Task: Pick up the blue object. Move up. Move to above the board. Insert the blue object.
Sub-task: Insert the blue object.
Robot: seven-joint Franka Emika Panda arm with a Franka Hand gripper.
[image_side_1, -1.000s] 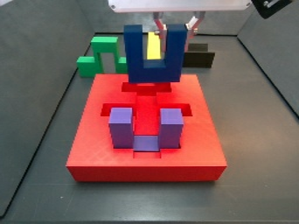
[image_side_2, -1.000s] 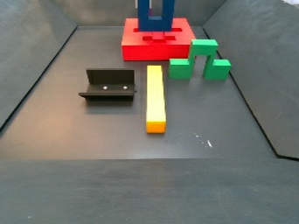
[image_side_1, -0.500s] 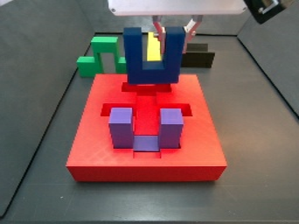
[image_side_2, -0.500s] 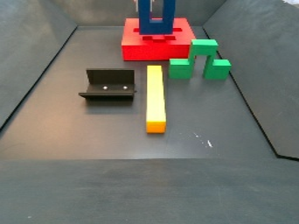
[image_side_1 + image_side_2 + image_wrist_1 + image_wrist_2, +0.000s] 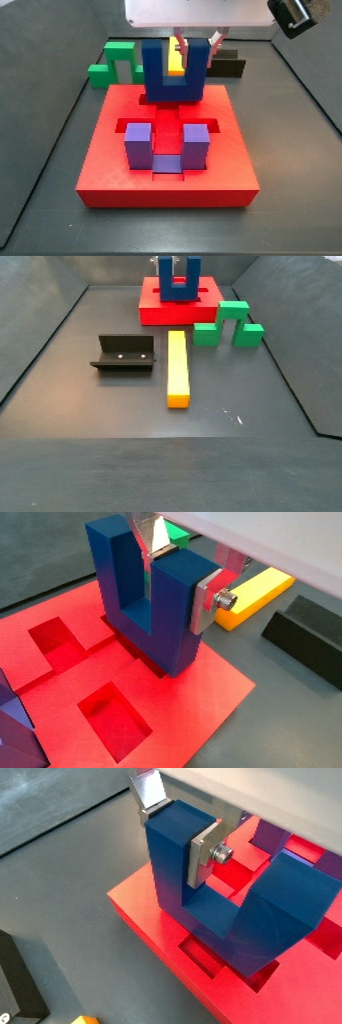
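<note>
The blue object [image 5: 144,597] [image 5: 230,908] is a dark blue U-shaped block standing upright, prongs up, on the far part of the red board [image 5: 120,165] [image 5: 158,311] [image 5: 201,707] [image 5: 144,908]. Its base sits at the mouth of a recess and is not sunk into it. My gripper [image 5: 178,570] [image 5: 175,823] [image 5: 181,40] comes down from above and is shut on one prong, with a silver finger plate [image 5: 210,600] [image 5: 202,856] flat against that prong's outer face. In one side view the blue object [image 5: 175,75] [image 5: 178,278] stands at the board's far end, in the other at its near end.
A purple U-shaped block [image 5: 167,145] [image 5: 287,843] stands in the board's near recess. Beyond the board are a green block [image 5: 118,60] [image 5: 227,324], a yellow bar [image 5: 178,366] [image 5: 261,592] and the dark fixture [image 5: 123,354] [image 5: 310,632]. Open board recesses [image 5: 114,717] lie beside the blue object.
The gripper has moved straight down with the blue object, whose base has dropped from above the board onto the recess.
</note>
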